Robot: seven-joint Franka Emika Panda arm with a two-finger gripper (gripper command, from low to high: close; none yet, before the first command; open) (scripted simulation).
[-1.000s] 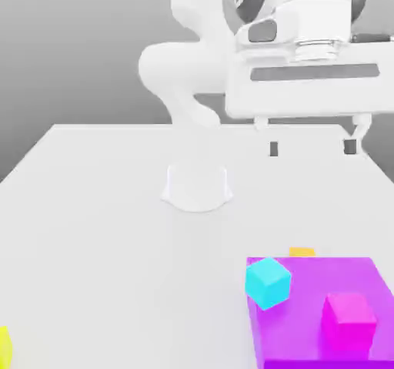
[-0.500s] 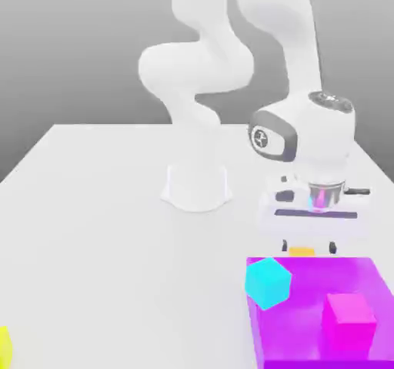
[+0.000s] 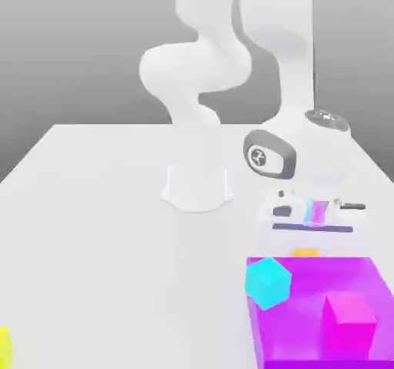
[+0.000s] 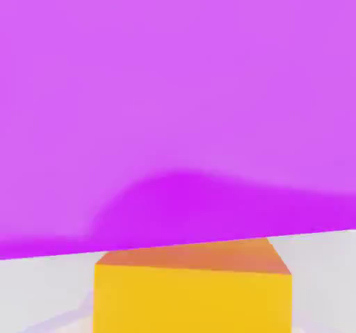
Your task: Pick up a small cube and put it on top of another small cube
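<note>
**Panda arm hunches low over orange cube at edge of purple block**

On a white table [image 3: 92,236], a sliver of a yellow object [image 3: 4,346] sits at the near edge on the exterior view's left. Farther right, the robot's round white base [image 3: 197,186] stands near the table's middle, with the arm [image 3: 208,59] rising from it, looping up out of view and coming down again on the exterior view's right. There the wrist is bent so that the gripper [image 3: 312,233] hangs low, directly above a small orange cube [image 3: 305,252]. How wide the claw stands cannot be told, as its fingers are hidden behind the hand's body and the block in front.

The orange cube rests on the table against the far side of a large purple block [image 3: 308,298]; the hand view shows the orange cube [image 4: 192,286] close up, with the purple block [image 4: 174,102] rising as a wall just behind it. A cyan cube [image 3: 268,282] sits tilted at the purple block's left corner, and a magenta cube [image 3: 348,320] stands on the block's top, to the right of the cyan one and well apart from the orange cube.
</note>
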